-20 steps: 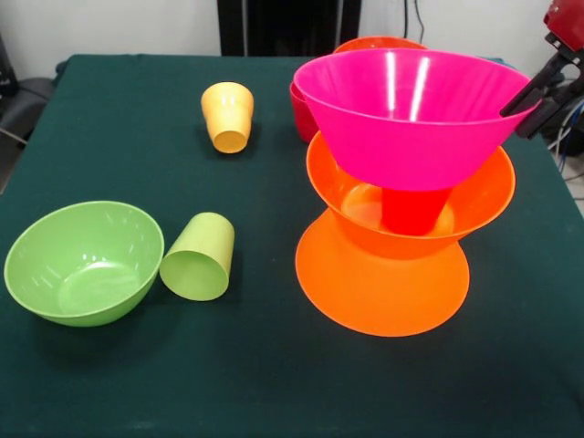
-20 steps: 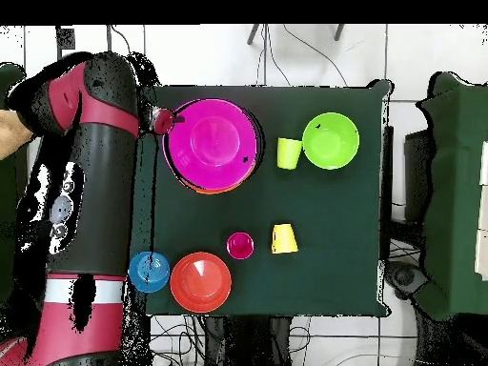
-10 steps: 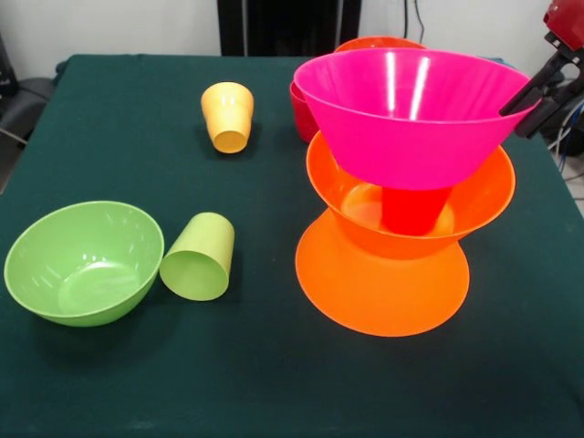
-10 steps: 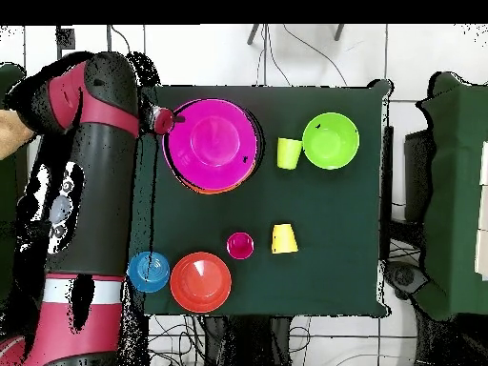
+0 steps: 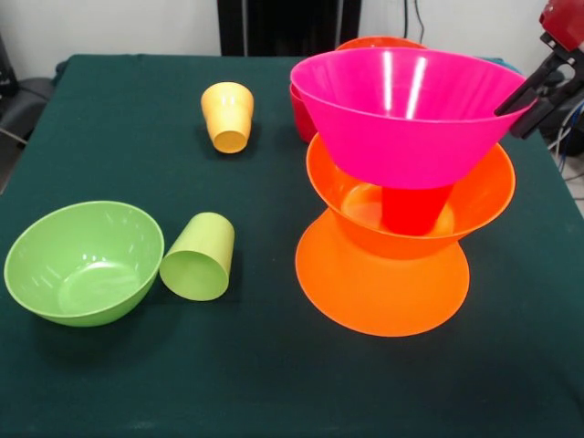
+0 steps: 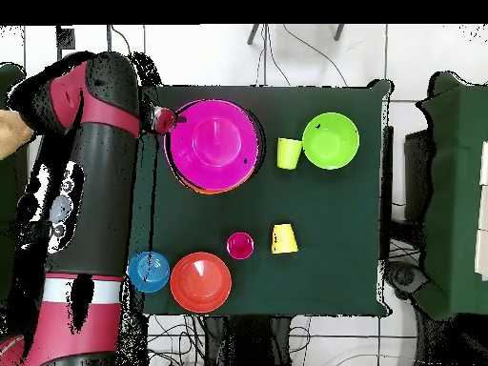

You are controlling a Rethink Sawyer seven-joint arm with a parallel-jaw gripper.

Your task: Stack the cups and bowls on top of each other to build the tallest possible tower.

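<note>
The tower stands right of centre: an upside-down orange bowl [image 5: 383, 292], an upright orange bowl [image 5: 474, 196], a red-orange cup [image 5: 415, 208] and on top the pink bowl [image 5: 411, 109] [image 6: 214, 143]. My gripper [image 5: 520, 108] [image 6: 164, 119] is at the pink bowl's right rim in the front view, touching it. A yellow-orange cup [image 5: 228, 116] lies on its side at the back. A lime green cup [image 5: 199, 257] lies on its side beside the lime green bowl [image 5: 84, 263]. A magenta-red cup [image 6: 240, 245], a red-orange bowl [image 6: 200, 282] and a blue bowl [image 6: 150, 272] stand apart.
My red and black arm [image 6: 95, 172] runs along the table's left edge in the overhead view. A person's hand [image 6: 11, 129] shows at that view's left border. The dark green table [image 5: 137, 365] carries everything.
The pink bowl has moved a little to the left in the front view.
</note>
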